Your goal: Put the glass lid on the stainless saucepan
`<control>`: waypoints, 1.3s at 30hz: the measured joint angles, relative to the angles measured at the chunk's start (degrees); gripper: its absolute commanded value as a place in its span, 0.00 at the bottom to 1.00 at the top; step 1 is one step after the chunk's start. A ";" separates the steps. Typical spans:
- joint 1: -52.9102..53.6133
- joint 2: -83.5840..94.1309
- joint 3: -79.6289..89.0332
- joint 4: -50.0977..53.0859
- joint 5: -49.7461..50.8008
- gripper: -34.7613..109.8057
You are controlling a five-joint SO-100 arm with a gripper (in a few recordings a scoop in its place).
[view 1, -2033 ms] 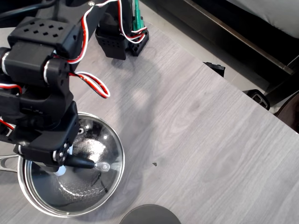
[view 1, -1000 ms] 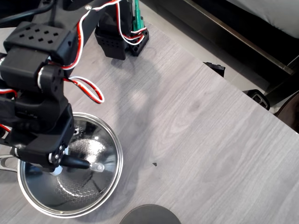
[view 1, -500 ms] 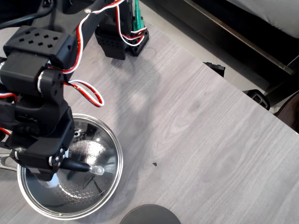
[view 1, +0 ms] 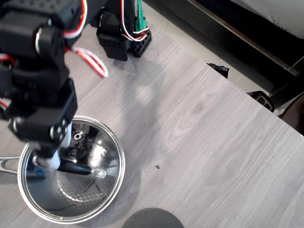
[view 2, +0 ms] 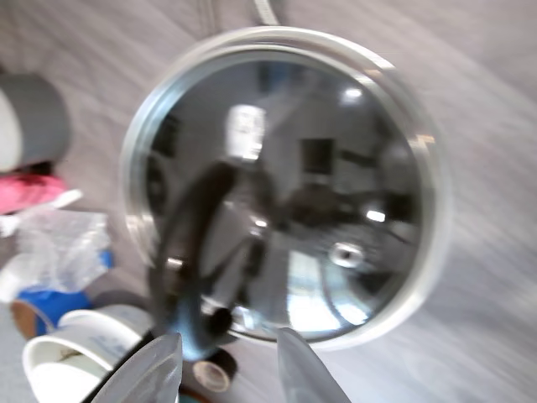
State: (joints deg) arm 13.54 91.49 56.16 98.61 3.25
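Lid [view 1: 80, 161] sits on the pan [view 1: 28, 202] – rims roughly concentric, so placement looks done. Gripper [view 2: 225, 369] above it: fingers apart, holding nothing.

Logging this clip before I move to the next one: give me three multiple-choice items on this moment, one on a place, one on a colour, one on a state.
1. Where is the glass lid?
A. Seated on the stainless saucepan
B. Flat on the bare table
C. Leaning on the arm's base

2. What colour is the lid's bar handle?
A. Red
B. Black
C. White

3. How does the claw stand?
A. Shut on the bar handle
B. Open, above the lid
C. Shut on the saucepan's side handle

Answers: 1 A, since the lid's rim sits ring within ring inside the pan's rim in the overhead view. 2 B, the bar shows black over the glass. 3 B, in the wrist view the two fingers stand apart with nothing between them and the lid lies below.
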 measured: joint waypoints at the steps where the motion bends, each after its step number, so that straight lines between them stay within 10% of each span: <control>1: 0.00 0.97 0.00 0.70 -0.26 0.33; 39: -19.07 75.41 101.25 -29.44 -0.44 0.24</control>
State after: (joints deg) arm -5.54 166.90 157.41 69.17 2.81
